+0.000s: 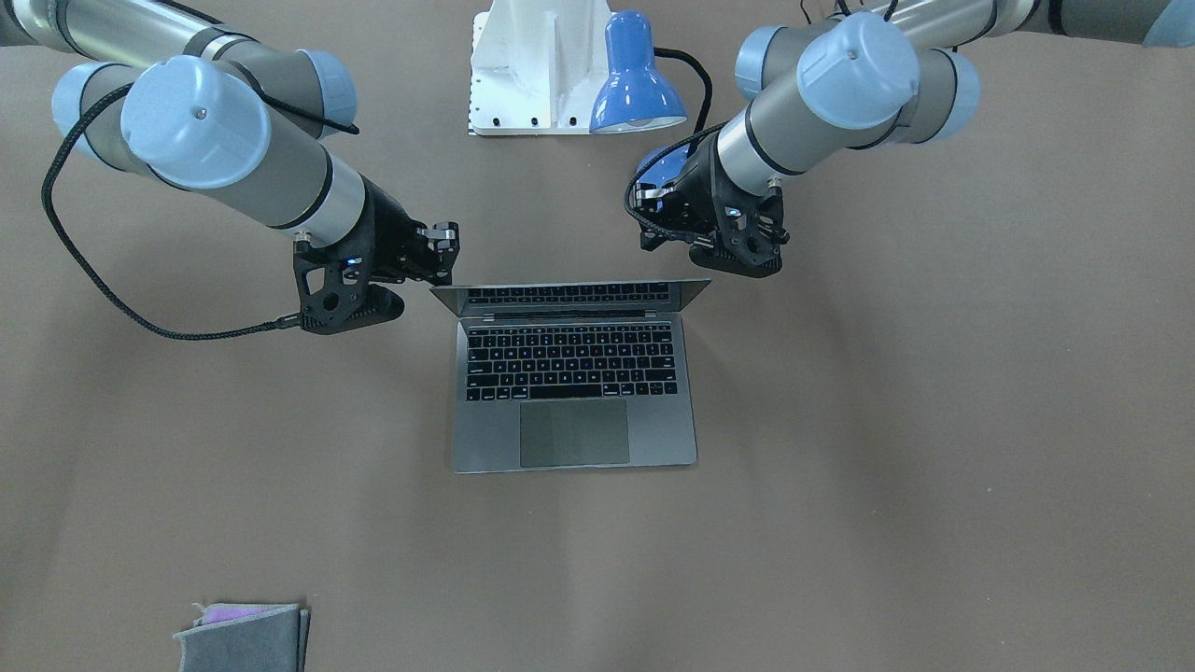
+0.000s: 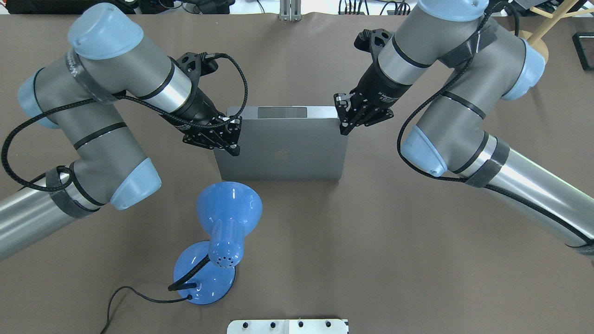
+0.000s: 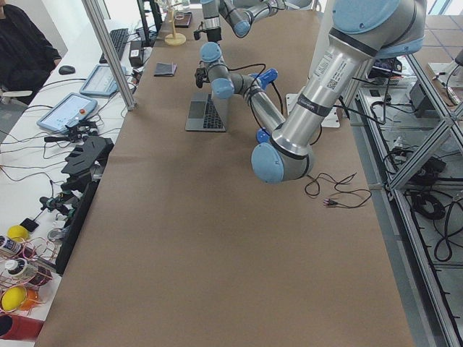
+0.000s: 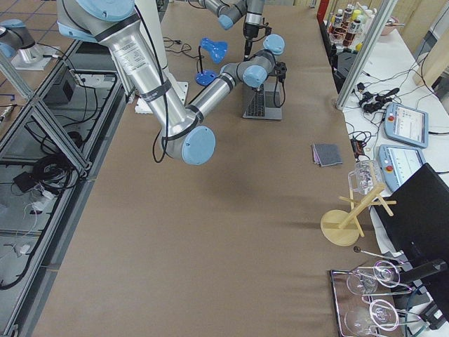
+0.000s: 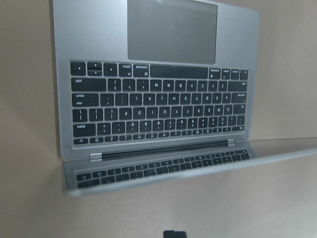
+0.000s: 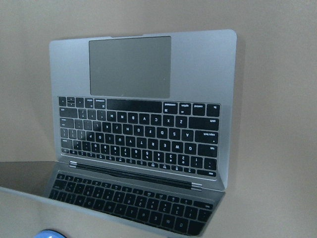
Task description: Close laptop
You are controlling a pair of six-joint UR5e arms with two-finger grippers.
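Observation:
The space-grey laptop [image 1: 574, 439] lies open at the table's middle, keys and trackpad showing. Its lid [image 2: 278, 153] stands steeply, apple logo towards the robot. My left gripper [image 2: 235, 136] is at the lid's upper left corner and is shut; in the front view it [image 1: 658, 233] is just behind the lid's edge. My right gripper [image 2: 342, 116] is at the lid's upper right corner, also shut. I cannot tell whether either touches the lid. Both wrist views look down over the lid's edge at the keyboard [image 5: 163, 104] [image 6: 143, 134].
A blue desk lamp [image 2: 222, 218] stands behind the laptop on the robot's side, its cord trailing left. A white mount plate [image 1: 532, 65] is at the robot's table edge. A grey folded cloth [image 1: 243, 637] lies at the operators' edge.

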